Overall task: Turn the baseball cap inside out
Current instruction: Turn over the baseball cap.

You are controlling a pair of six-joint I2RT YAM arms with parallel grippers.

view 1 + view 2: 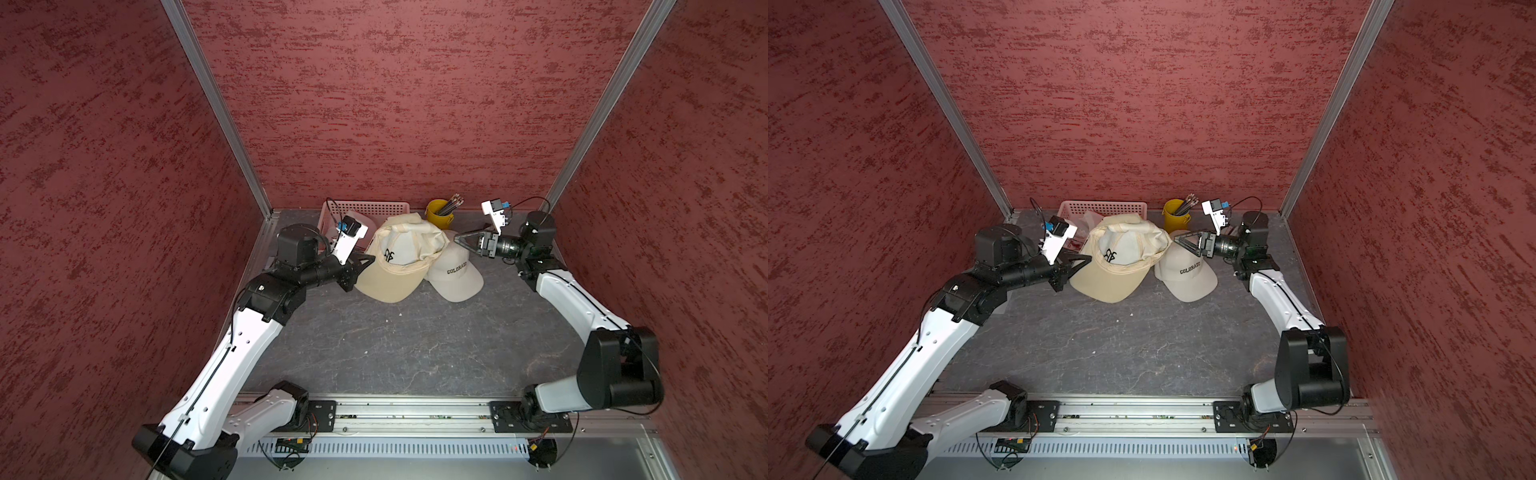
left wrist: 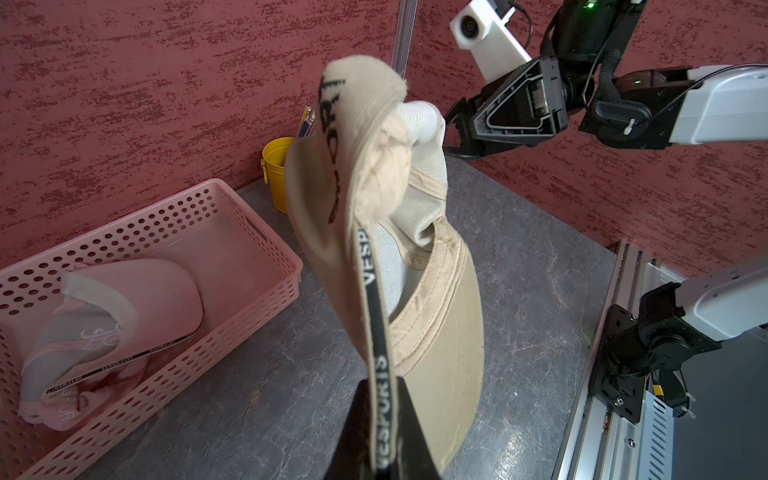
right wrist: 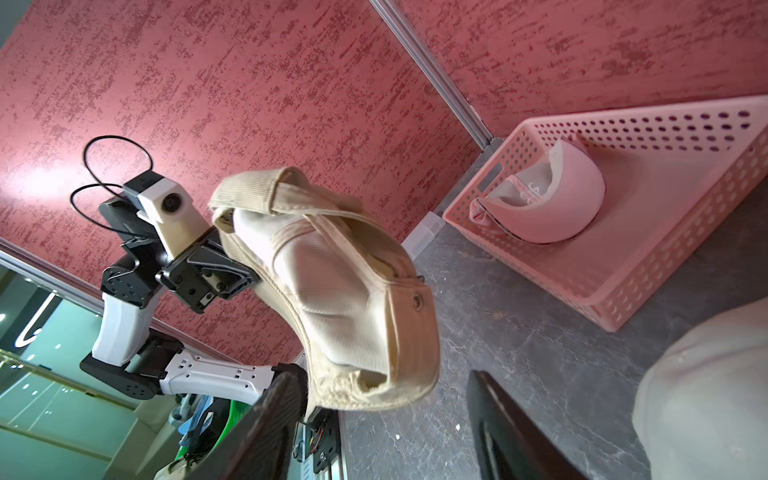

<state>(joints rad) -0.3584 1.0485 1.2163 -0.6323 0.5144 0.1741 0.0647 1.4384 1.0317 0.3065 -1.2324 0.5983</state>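
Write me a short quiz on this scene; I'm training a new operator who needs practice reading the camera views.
1. True or false: the left gripper is shut on the tan cap's inner band.
2. What lies in the pink basket? A) pencils B) a pale cap C) a mug
3. Fill in: the white cap beside the tan one reads ____.
Key: 1 true; 2 B; 3 COLORADO.
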